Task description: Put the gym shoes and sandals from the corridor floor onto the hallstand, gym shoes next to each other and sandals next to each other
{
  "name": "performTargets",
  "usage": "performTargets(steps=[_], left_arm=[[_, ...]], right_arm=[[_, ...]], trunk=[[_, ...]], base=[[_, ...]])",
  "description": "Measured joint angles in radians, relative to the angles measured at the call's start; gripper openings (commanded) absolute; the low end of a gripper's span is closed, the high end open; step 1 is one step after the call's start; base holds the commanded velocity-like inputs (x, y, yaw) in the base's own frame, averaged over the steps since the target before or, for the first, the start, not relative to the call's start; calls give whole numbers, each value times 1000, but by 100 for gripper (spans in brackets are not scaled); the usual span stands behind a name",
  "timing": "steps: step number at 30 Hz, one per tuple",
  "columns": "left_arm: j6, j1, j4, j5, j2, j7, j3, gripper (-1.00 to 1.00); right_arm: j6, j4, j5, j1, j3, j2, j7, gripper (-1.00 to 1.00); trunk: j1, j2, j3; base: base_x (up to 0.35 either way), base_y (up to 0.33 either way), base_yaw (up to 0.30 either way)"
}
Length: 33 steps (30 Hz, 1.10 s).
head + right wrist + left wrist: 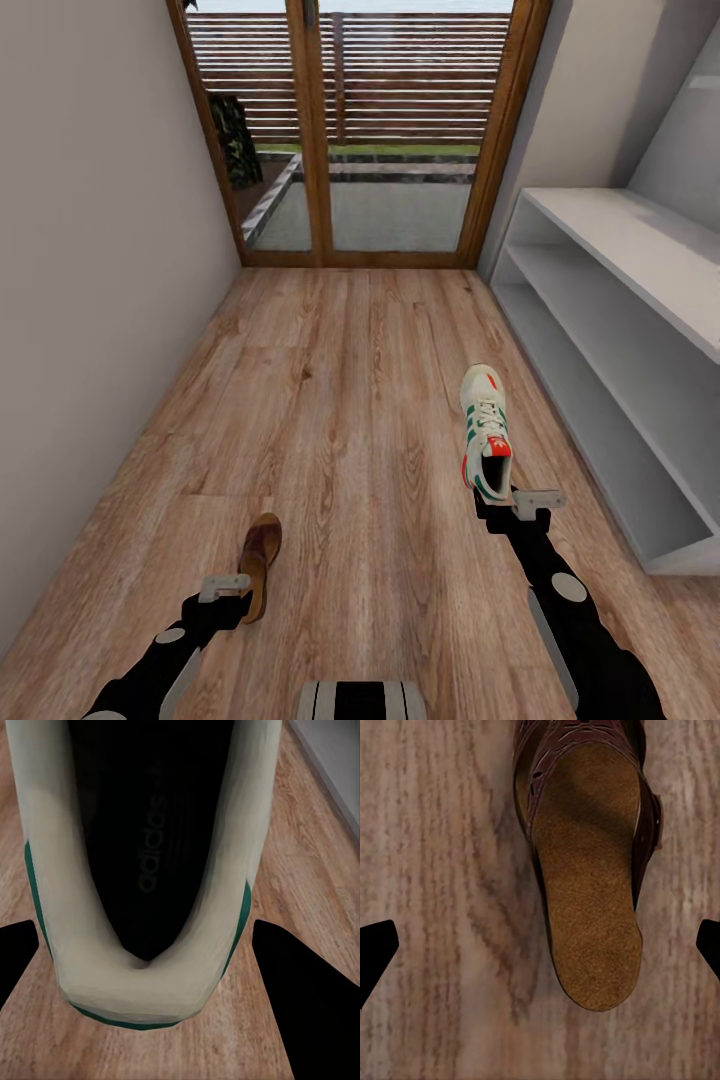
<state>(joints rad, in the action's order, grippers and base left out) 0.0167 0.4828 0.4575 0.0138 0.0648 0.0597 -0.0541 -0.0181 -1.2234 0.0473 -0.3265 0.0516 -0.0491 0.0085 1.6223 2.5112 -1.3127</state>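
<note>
Now right gripper (512,508) closed on gym shoe (485,430) heel.

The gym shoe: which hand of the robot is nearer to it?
Right. The right hand is closed on the heel of the gym shoe. The left hand is open at the sandal, far across the corridor floor from the shoe.

One gym shoe (485,432) is in the right gripper and one sandal (261,561) lies on the corridor floor (340,400)
</note>
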Motion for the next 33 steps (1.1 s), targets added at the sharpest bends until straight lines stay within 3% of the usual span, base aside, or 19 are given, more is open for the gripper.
performTargets(steps=[18, 27, 33], left_arm=[[9, -1, 0, 0, -3, 1, 1, 100], [11, 0, 0, 0, -5, 0, 1, 100], [11, 0, 0, 0, -4, 0, 0, 100]], right_arm=[[0, -3, 0, 0, 2, 0, 0, -100], [0, -2, 0, 0, 2, 0, 0, -100], [0, -2, -1, 0, 2, 0, 0, -100]], trunk=[[8, 4, -85], [8, 4, -88], [10, 5, -112]], base=[[0, 0, 0], [0, 0, 0], [0, 0, 0]])
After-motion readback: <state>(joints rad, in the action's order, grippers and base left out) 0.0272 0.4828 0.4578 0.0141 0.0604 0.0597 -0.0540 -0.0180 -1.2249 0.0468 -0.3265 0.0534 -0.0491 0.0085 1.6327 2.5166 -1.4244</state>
